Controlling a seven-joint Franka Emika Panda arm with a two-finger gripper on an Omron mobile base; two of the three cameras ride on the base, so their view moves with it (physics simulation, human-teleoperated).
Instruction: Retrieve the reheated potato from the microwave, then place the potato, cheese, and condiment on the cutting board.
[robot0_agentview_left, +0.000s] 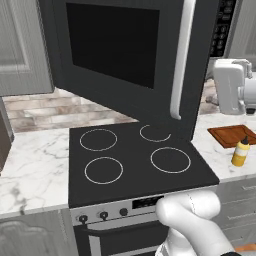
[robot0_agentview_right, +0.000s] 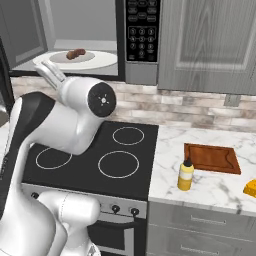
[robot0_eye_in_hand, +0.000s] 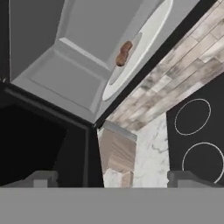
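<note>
The microwave (robot0_agentview_right: 142, 30) hangs above the stove with its dark glass door (robot0_agentview_left: 115, 45) swung wide open. Inside, the brown potato (robot0_agentview_right: 76, 53) lies on the round white plate (robot0_agentview_right: 102, 61); the hand view shows the same potato (robot0_eye_in_hand: 124, 53) on the plate (robot0_eye_in_hand: 144, 41). My gripper (robot0_eye_in_hand: 113, 181) is open and empty, in front of and below the cavity, well apart from the potato. On the counter to the right lie the reddish cutting board (robot0_agentview_right: 212, 158), the yellow condiment (robot0_agentview_right: 185, 175) in front of it, and the orange cheese (robot0_agentview_right: 251, 188) at the frame's edge.
The black four-ring cooktop (robot0_agentview_left: 135, 160) lies under the microwave. The open door (robot0_agentview_left: 180, 60) juts out over the stove's left and middle. Marble counter (robot0_agentview_right: 220, 187) runs to the right, grey cabinets (robot0_agentview_right: 210, 40) hang above it, and a brick backsplash lines the wall.
</note>
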